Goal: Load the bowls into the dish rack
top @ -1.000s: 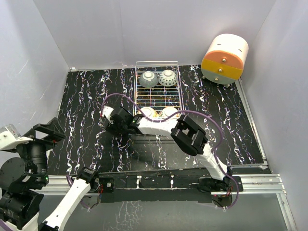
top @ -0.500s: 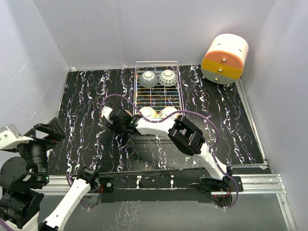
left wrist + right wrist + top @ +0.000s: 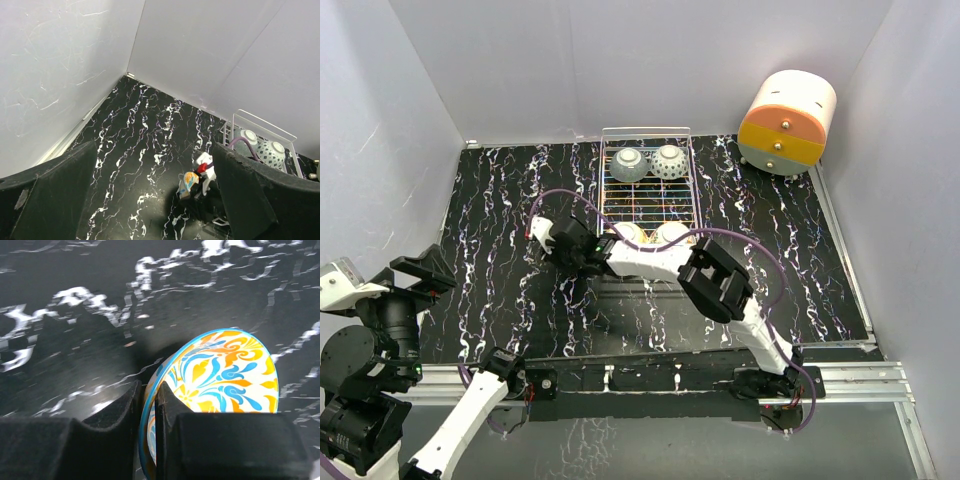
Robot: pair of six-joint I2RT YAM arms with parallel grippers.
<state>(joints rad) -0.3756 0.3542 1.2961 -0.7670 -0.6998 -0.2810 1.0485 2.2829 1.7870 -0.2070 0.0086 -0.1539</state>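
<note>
One bowl (image 3: 220, 375) was pinched by its rim in the right gripper (image 3: 148, 390), so it could slip out before reaching the dish rack (image 3: 650, 205)

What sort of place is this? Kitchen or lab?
Probably a lab test cell: plain white walls box in a marble-print tabletop, with a dish rack, bowls and drawer cabinet as props.
</note>
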